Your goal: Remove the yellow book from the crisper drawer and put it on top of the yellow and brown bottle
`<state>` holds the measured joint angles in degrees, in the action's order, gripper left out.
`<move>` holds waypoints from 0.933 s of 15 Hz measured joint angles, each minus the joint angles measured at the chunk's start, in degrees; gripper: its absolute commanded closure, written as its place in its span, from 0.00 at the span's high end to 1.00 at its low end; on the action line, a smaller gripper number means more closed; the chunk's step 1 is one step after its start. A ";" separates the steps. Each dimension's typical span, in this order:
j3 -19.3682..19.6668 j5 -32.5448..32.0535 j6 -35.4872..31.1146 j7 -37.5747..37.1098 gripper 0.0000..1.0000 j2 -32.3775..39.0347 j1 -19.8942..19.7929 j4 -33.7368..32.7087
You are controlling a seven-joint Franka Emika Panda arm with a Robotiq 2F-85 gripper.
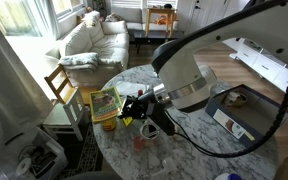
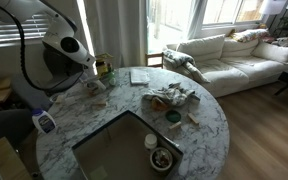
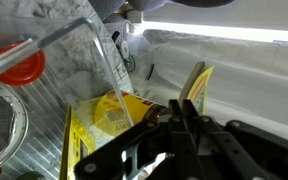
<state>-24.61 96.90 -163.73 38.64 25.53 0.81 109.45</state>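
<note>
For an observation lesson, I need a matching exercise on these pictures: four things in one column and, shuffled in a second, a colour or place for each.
Things:
1. yellow book
2. sofa
3. table
4. wooden chair

Descriptions:
a. round, with a pale marbled top
b. on the floor at the table's edge
c. white, beyond the table near the windows
d. above the table, held in the gripper

Pairs: 1-d, 2-c, 3-a, 4-b

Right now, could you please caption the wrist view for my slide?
Gripper holding the yellow book, beside a clear plastic bin.
</note>
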 measured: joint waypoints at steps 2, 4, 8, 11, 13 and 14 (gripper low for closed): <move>-0.05 0.00 0.00 0.00 0.02 0.17 0.00 0.00; -0.05 0.28 0.00 0.00 0.07 0.35 -0.01 0.00; -0.04 0.95 0.00 0.00 0.47 0.53 -0.01 0.00; -0.04 1.21 0.00 0.00 0.69 0.54 -0.02 -0.03; -0.04 1.31 0.00 0.00 0.85 0.54 -0.03 -0.03; -0.04 1.33 0.00 0.00 0.92 0.54 -0.03 -0.03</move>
<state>-24.65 98.23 -163.73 38.64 26.08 0.78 109.42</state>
